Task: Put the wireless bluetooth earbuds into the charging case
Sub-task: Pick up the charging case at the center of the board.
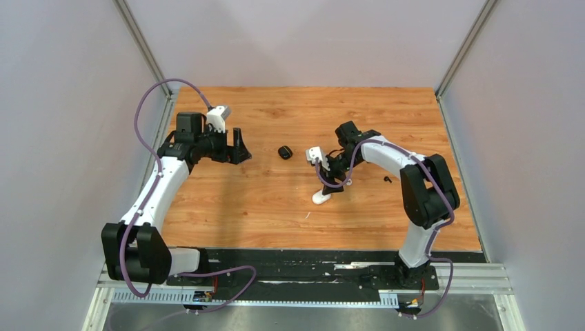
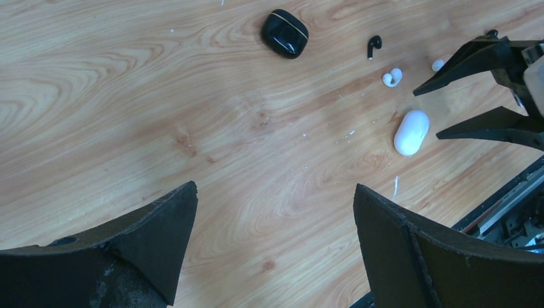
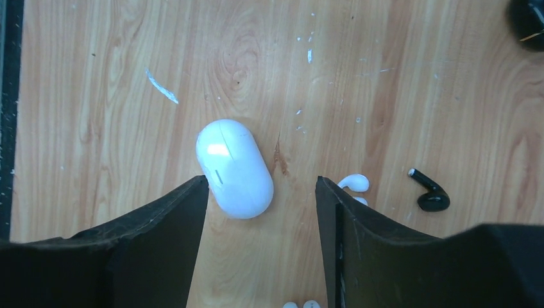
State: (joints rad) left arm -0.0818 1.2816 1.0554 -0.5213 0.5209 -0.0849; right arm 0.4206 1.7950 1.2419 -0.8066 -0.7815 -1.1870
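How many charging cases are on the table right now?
2, both closed. The black case lies midway across the table; the white case lies closer in, below the open right gripper. None looks hidden.

Two cases [image 2: 410,131], two white earbuds [image 2: 392,77], two black earbuds [image 2: 374,45]

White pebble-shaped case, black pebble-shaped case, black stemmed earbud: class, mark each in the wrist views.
White pebble-shaped case [image 3: 234,168]: right wrist view, middle of its top.
Black pebble-shaped case [image 2: 285,33]: left wrist view, middle of its top.
Black stemmed earbud [image 3: 431,197]: right wrist view, its rounded head.
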